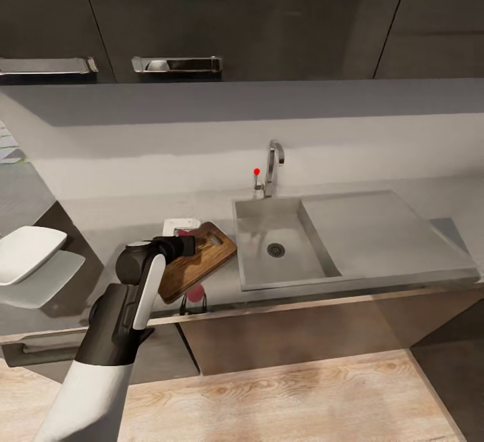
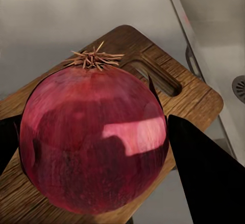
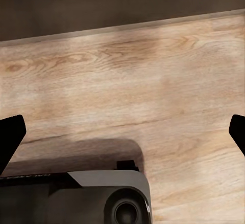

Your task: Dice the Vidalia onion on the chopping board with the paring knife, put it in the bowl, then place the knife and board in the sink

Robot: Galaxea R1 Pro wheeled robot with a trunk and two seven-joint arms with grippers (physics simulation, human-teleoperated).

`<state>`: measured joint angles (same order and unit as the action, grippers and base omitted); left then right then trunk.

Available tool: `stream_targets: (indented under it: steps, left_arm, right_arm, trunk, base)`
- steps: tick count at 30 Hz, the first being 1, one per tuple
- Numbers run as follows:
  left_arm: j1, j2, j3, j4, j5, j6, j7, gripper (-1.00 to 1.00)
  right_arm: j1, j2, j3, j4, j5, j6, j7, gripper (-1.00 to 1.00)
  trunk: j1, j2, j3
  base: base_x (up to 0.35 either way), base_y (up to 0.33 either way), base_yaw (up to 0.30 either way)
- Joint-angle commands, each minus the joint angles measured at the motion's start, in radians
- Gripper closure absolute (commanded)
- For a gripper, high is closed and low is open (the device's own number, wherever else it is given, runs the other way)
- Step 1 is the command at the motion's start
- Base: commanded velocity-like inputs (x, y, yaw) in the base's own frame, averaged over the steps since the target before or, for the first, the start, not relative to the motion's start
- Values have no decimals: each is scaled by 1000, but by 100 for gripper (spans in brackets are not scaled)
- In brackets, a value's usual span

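Note:
My left gripper [image 2: 102, 155] is shut on the Vidalia onion [image 2: 94, 137], a glossy magenta ball with a dry root tuft, held just above the chopping board [image 2: 199, 98]. In the head view the onion [image 1: 196, 292] is mostly hidden behind my wrist, over the brown board [image 1: 205, 257]. A thin dark pointed sliver [image 2: 152, 88] on the board behind the onion may be the paring knife. The steel sink [image 1: 259, 271] lies right of the board. The white bowl [image 1: 27, 252] sits at the far left. My right gripper [image 3: 122, 132] is open over the floor.
A chrome tap with a red knob [image 1: 272, 170] stands behind the basin, and the drainboard [image 1: 376, 234] stretches to its right. The small white shape by the board is the casing of my left gripper. Dark cabinets hang above. Wooden floor [image 1: 302, 402] runs in front of the counter.

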<state>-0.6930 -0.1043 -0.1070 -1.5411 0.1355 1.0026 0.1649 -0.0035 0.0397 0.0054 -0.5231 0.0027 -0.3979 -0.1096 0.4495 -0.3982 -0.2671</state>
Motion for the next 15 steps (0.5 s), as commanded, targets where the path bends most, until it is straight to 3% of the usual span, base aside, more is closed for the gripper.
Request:
stream_targets:
  steps: [1, 8, 15]
  left_arm:
    - [-1, 0, -1, -1, 10, 4, 10, 100]
    - [-1, 0, -1, -1, 10, 4, 10, 100]
    - [0, 1, -1, 6, 10, 4, 10, 100]
  right_arm:
    - [-1, 0, 1, 0, 0, -2, -4, -100]
    - [-1, 0, 1, 0, 0, -1, -4, -100]
    - [-1, 0, 1, 0, 0, -1, -4, -100]
  trunk:
    - [1, -2, -2]
    - [1, -2, -2]
    - [1, -2, -2]
  base:
    - [-1, 0, 0]
    - [0, 14, 0]
    - [40, 172, 0]
